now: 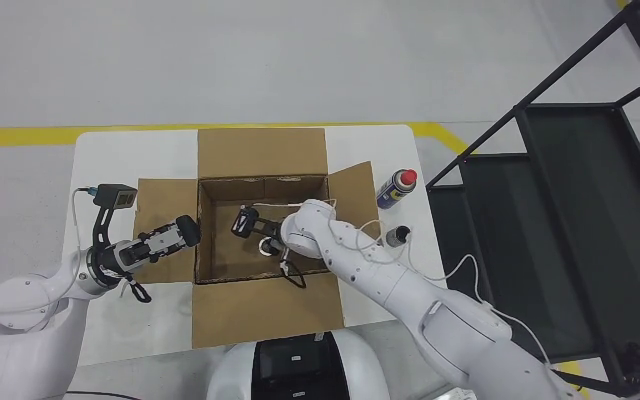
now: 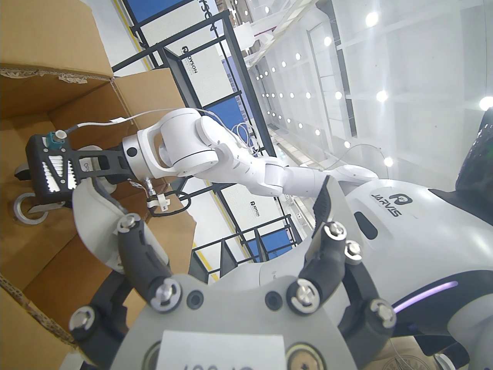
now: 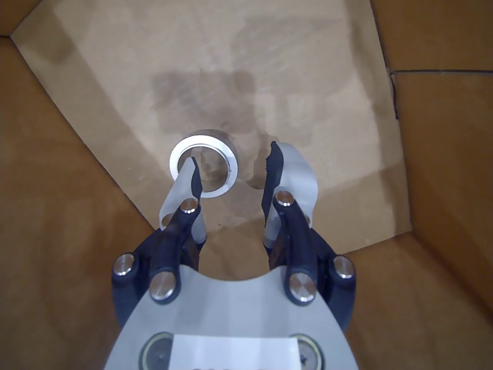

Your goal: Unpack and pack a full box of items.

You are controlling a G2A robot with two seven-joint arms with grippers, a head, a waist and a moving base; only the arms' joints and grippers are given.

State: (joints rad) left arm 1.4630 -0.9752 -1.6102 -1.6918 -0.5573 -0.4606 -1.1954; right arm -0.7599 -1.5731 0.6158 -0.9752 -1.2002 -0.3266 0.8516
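An open cardboard box (image 1: 262, 152) stands in the middle of the white table, flaps folded out. On its floor lies a silver-white tape roll (image 3: 203, 162), also seen in the left wrist view (image 2: 27, 211). My right gripper (image 3: 232, 164) is down inside the box (image 3: 443, 155) and open, one fingertip (image 3: 195, 179) over the roll's hole, the other outside the ring. My left gripper (image 2: 212, 209) is open and holds nothing; it sits at the box's left wall (image 1: 186, 232), facing the right arm (image 2: 181, 152).
A blue spray can with a red cap (image 1: 396, 187) and a small dark cylinder (image 1: 398, 236) stand on the table right of the box. A black metal rack (image 1: 560, 200) is close to the table's right side.
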